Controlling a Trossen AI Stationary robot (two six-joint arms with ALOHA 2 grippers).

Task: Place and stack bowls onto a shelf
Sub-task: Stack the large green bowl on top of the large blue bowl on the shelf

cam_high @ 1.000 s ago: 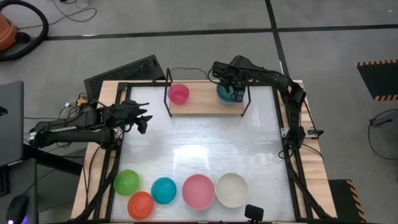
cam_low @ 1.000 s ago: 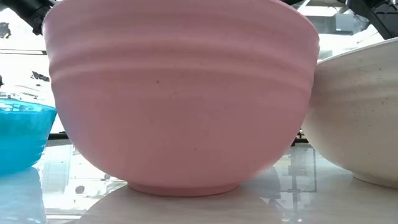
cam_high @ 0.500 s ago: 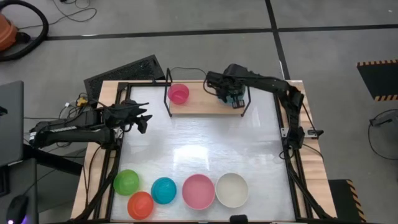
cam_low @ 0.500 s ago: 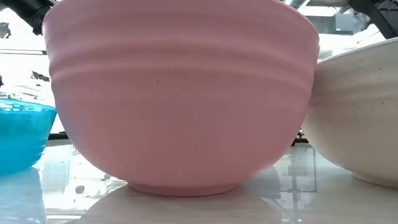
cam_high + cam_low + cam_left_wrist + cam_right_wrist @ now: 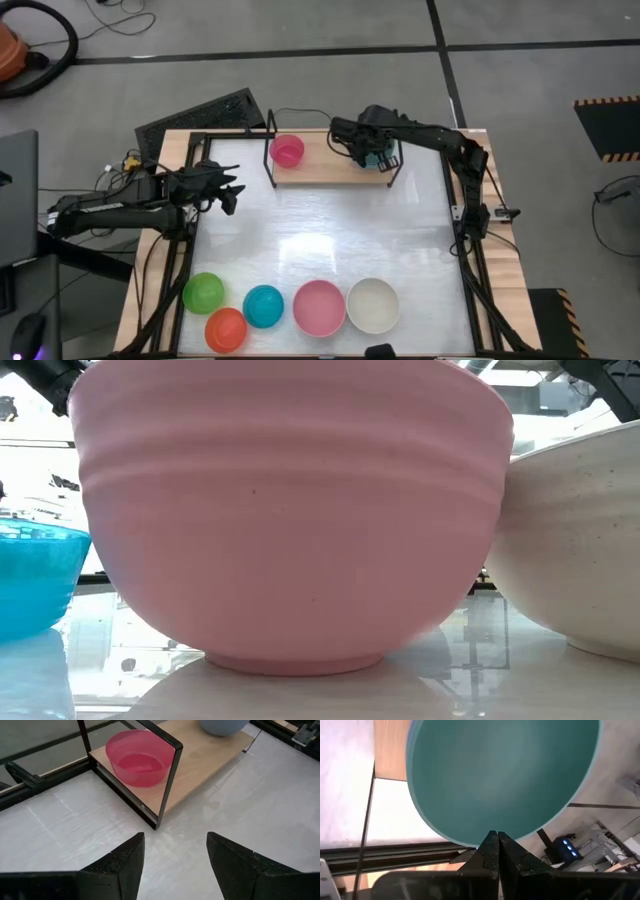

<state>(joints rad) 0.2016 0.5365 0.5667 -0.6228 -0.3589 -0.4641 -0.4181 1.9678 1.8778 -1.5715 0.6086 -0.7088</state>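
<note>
The shelf (image 5: 325, 168) stands at the table's far edge. The magenta bowl (image 5: 287, 150) rests on its left end, also seen in the left wrist view (image 5: 138, 762). My right gripper (image 5: 371, 150) is above the shelf's right end, shut on the dark teal bowl (image 5: 505, 775). My left gripper (image 5: 175, 860) is open and waits over the table's left side (image 5: 228, 190), touching nothing. The green (image 5: 203, 292), orange (image 5: 226, 329), cyan (image 5: 263, 306), pink (image 5: 319, 307) and cream-white (image 5: 372, 305) bowls stand along the near edge. My right gripper pinches the dark teal bowl's rim (image 5: 481, 841) between its two fingers, coming from above and pointing down into the shelf's right end. The wrist view looks into the bowl's open top. The gripper hides in the high view how the bowl sits.
Black wire uprights (image 5: 167, 780) close both ends of the shelf. The white tabletop (image 5: 320, 235) lies bare between shelf and near-edge bowls. In the low view the pink bowl (image 5: 290, 520) fills the picture, between cream-white (image 5: 585, 540) and cyan (image 5: 35, 580).
My right arm has shifted a little toward the table's left and near side over the shelf's right end, so its gripper now covers most of the dark teal bowl that showed beside it a second ago. The left arm has kept still.
</note>
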